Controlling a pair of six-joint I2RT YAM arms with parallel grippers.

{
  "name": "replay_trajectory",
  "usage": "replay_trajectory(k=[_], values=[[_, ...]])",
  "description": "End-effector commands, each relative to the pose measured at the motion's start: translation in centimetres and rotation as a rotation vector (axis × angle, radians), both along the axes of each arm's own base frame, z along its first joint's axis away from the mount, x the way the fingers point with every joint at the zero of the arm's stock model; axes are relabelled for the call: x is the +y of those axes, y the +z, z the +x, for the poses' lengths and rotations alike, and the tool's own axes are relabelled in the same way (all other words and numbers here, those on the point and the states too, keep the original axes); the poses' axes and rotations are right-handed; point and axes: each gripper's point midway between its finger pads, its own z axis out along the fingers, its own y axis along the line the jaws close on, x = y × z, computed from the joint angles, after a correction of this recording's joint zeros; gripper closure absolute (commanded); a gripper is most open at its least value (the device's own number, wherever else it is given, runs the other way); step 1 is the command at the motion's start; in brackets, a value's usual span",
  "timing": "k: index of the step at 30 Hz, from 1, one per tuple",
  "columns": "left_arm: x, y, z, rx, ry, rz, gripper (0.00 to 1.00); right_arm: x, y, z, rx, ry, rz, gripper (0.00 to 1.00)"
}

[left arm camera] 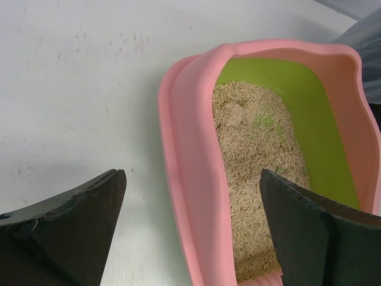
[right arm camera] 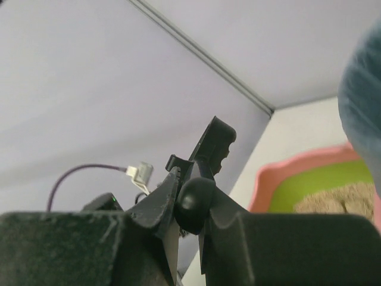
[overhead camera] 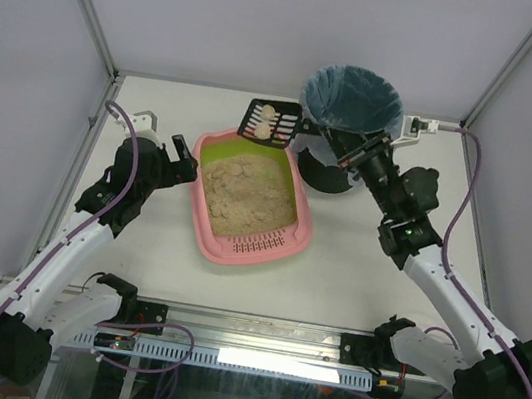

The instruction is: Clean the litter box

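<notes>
The litter box (overhead camera: 205,212) is a pink tray with a lime-green inner wall and beige litter (overhead camera: 244,194), at mid-table. My left gripper (overhead camera: 190,169) is open, its jaws straddling the tray's left rim (left arm camera: 190,149); one finger is over the table, the other over the litter (left arm camera: 250,155). My right gripper (overhead camera: 351,158) is shut on the handle of the black slotted scoop (overhead camera: 266,121), held level beyond the tray's far end, with pale clumps on it. In the right wrist view the jaws (right arm camera: 190,179) pinch the handle (right arm camera: 193,199).
A round black bin lined with a blue bag (overhead camera: 353,97) stands at the back right, just right of the scoop; its bag shows in the right wrist view (right arm camera: 363,101). Metal frame posts and grey walls enclose the table. A white cable connector (overhead camera: 411,127) is on my right arm's wrist.
</notes>
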Motion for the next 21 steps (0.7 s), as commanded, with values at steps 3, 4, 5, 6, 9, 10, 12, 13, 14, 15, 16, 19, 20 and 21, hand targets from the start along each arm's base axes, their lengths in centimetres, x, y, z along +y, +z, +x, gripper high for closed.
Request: replay_trajectory(k=[3,4,5,6,9,10,12,13,14,15,16,19,20,21], values=[[-0.3,2.2,0.4,-0.077,-0.016,-0.044,0.01,-2.9,6.4,2.0,-0.096,-0.036,0.023,1.00],[-0.3,2.2,0.4,-0.076,-0.017,-0.044,0.01,-3.7,6.9,2.4,-0.101,-0.056,0.022,1.00],[-0.3,2.1,0.3,-0.074,-0.017,-0.044,0.01,-4.5,7.4,2.9,-0.105,-0.080,0.023,1.00],[-0.3,2.0,0.4,-0.071,-0.017,-0.044,0.01,-5.5,7.9,3.2,-0.114,-0.103,0.025,1.00],[-0.4,1.7,0.4,-0.063,-0.022,-0.043,0.01,-8.5,9.0,4.2,-0.133,-0.169,0.030,1.00],[-0.4,1.7,0.5,-0.062,-0.023,-0.044,0.01,-9.5,9.3,4.5,-0.139,-0.189,0.028,1.00],[-0.5,1.6,0.5,-0.057,-0.026,-0.044,0.01,-11.4,9.3,5.1,-0.137,-0.225,0.026,1.00],[-0.5,1.6,0.6,-0.055,-0.027,-0.044,0.01,-12.2,9.2,5.4,-0.136,-0.235,0.022,1.00],[-0.5,1.6,0.6,-0.054,-0.028,-0.044,0.01,-13.2,8.9,5.7,-0.131,-0.251,0.019,1.00],[-0.6,1.5,0.7,-0.051,-0.028,-0.044,0.01,-14.0,8.6,6.0,-0.127,-0.264,0.014,1.00],[-0.6,1.4,0.7,-0.048,-0.029,-0.045,0.01,-14.7,8.3,6.3,-0.120,-0.274,0.007,1.00],[-0.5,1.1,1.0,-0.037,-0.026,-0.043,0.01,-16.6,7.2,7.3,-0.105,-0.311,-0.019,1.00],[-0.6,1.0,1.0,-0.032,-0.028,-0.044,0.01,-16.9,7.1,7.5,-0.108,-0.317,-0.032,1.00],[-0.6,1.0,1.0,-0.030,-0.031,-0.044,0.01,-17.3,6.9,7.9,-0.109,-0.325,-0.048,1.00]])
